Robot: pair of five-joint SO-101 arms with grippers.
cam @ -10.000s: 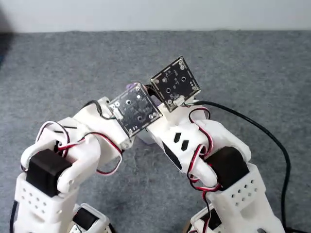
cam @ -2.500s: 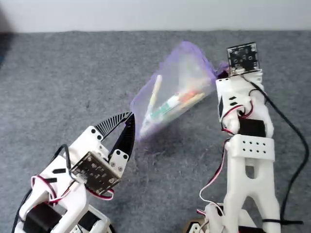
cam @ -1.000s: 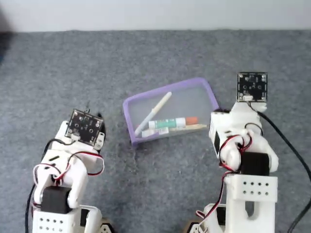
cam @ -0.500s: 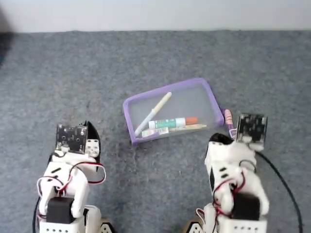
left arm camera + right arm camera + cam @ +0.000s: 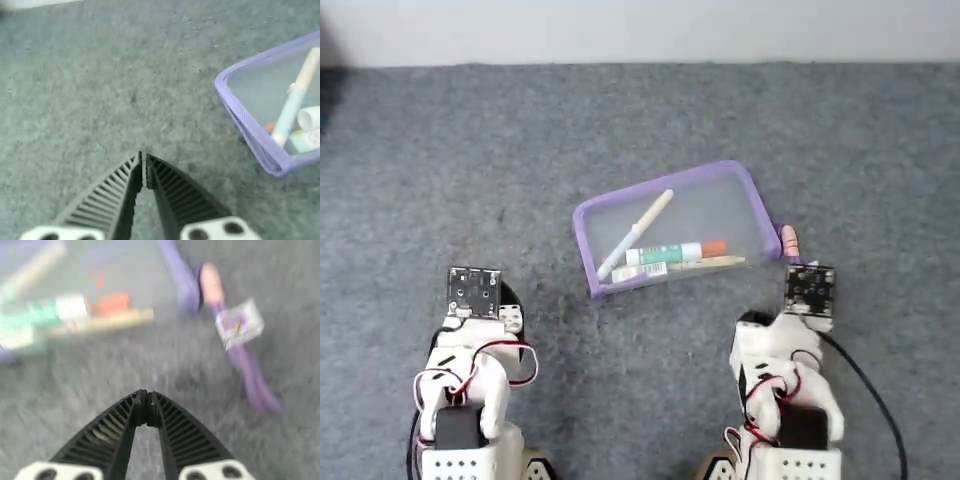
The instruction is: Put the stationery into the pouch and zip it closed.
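The translucent, purple-edged mesh pouch (image 5: 720, 205) is laid flat on the grey felt table (image 5: 470, 150), with pens (image 5: 672, 254) enclosed. The left gripper (image 5: 143, 165) and right gripper (image 5: 146, 405) are clenched empty, short of it. If the pink zip pull (image 5: 788, 241) is left short, the contents could be spilled.

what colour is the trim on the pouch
Purple trim on the pouch, clearest in the high view.
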